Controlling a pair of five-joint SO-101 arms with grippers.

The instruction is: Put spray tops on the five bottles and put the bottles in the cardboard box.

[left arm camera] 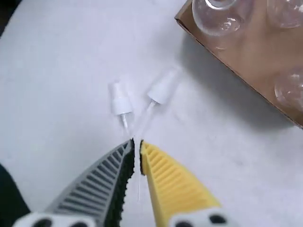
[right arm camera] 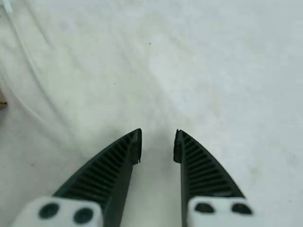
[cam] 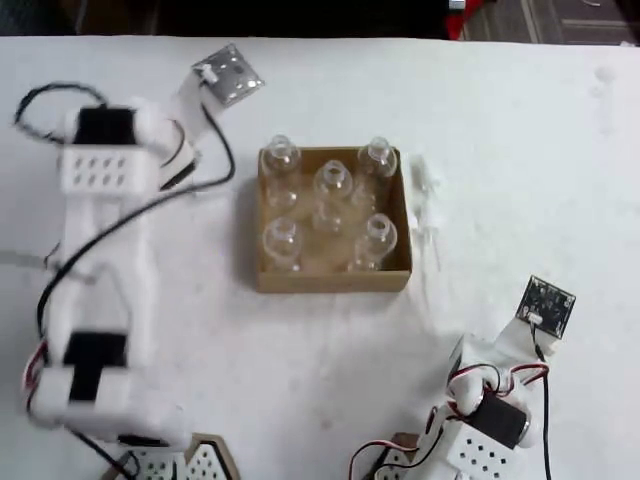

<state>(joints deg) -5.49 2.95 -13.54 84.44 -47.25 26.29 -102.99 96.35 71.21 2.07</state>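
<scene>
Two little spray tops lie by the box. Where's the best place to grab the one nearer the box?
The spray top lies flat on the table, so probably come straight down and pinch its stubby white head across the width. Its thin clear tube looks too slender and bendy for a sure hold.

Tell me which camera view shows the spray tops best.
The left wrist view: two spray tops lie large and distinct beside the cardboard box, one's tube visible between the left gripper's jaws. The high view shows others as faint white shapes right of the box. The right wrist view shows thin tube-like lines at its edge.
</scene>
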